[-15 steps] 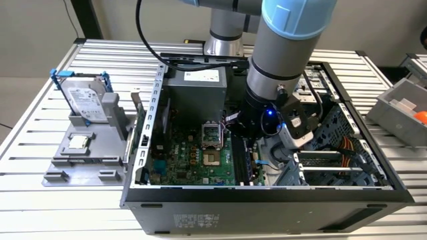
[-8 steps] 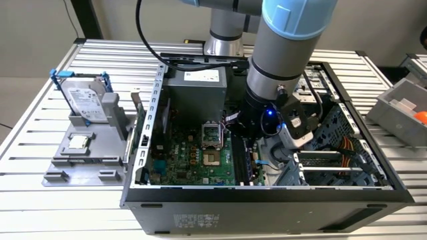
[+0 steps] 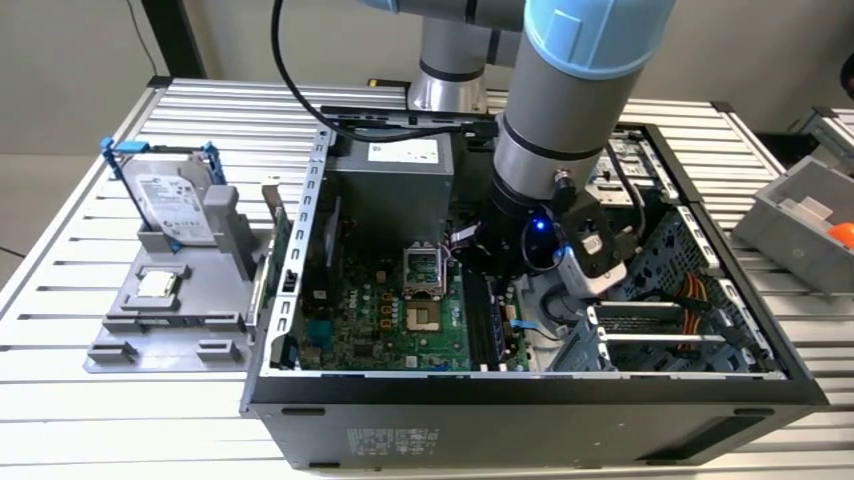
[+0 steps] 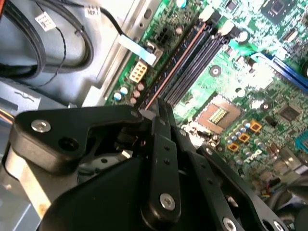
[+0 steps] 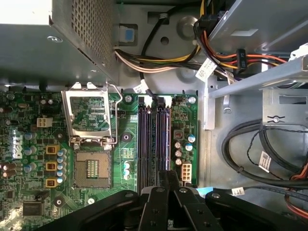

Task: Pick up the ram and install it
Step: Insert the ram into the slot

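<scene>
Matt black pincer (image 4: 161, 113), glossy green motherboard (image 5: 33, 163), grey perforated sheet-metal case (image 3: 694, 245).

Robotics lab bench. Slatted metal table (image 3: 80, 250), opened computer case (image 3: 534, 400). Grey parts fixture (image 3: 167, 300) beside it

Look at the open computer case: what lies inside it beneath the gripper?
Beneath the gripper lies the green motherboard with its long black memory slots and an open processor socket. The gripper's body covers part of the slots.
</scene>
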Available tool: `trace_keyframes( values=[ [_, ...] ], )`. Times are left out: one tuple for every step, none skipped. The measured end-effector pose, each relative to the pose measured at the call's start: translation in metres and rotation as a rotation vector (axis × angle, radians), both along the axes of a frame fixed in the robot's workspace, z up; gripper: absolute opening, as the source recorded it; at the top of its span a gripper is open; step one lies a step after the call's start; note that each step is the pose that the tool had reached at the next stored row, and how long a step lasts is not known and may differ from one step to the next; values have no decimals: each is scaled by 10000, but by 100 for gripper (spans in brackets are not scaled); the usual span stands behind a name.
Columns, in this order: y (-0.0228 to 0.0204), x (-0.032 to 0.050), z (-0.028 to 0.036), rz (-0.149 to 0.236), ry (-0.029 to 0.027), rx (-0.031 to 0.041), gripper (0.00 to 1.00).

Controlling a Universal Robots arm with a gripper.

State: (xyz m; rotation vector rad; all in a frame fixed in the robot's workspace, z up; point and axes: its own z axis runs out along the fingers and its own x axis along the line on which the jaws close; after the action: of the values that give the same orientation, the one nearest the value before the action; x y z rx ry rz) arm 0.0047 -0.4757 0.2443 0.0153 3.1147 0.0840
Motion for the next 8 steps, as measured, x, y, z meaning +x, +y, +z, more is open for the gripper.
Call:
trace_keyframes(
  values=[
    [0, 0, -1, 57, 0, 2, 0],
    [0, 0, 0, 139, 1, 0, 0],
    [0, 0, -1, 231, 0, 2, 0],
    [1, 0, 0, 316, 0, 2, 0],
    [0, 0, 0, 382, 0, 0, 0],
    [0, 0, 0, 438, 0, 0, 0],
    [0, 0, 0, 503, 0, 1, 0],
    [0, 0, 0, 577, 0, 1, 0]
  ],
)
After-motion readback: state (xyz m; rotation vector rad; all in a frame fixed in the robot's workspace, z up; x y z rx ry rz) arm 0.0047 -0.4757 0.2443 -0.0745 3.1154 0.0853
